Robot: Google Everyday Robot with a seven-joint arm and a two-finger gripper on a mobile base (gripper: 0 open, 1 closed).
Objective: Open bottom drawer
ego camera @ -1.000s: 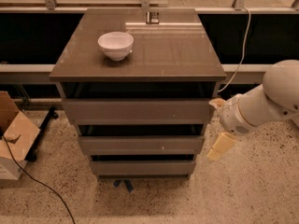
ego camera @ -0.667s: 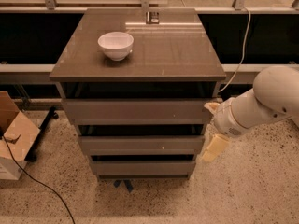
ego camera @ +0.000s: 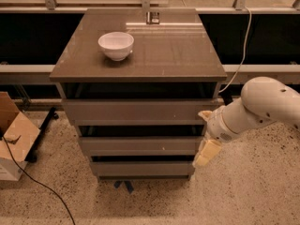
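A speckled floor [ego camera: 243, 191] is filling the lower part of the camera view, and a grey-brown bench [ego camera: 187, 55] with a flat glossy top is standing on it in the middle. Under the top, three handleless drawers are lying one below the other: the top drawer [ego camera: 136, 110], the middle drawer [ego camera: 140, 146] and, lowest and narrowest-looking, the bottom drawer [ego camera: 140, 168], which is sitting just above the floor with a dark gap over its plain front. The white robot arm [ego camera: 262, 104] is coming in from the right side and is bending down toward the right edge of the drawers. A cardboard box [ego camera: 14, 135] is standing open at the left edge. A white bowl [ego camera: 116, 45] is resting upright on the left front part of the bench top. The cream-coloured gripper [ego camera: 206, 152] is hanging just beside the right end of the middle drawer, and its tip is pointing down near the upper right corner of the bottom drawer; I cannot tell if it is touching, but the gripper is apart. A black cable [ego camera: 42, 186] is running over the floor at the left, and a small blue mark [ego camera: 123, 185] is lying under the bench.
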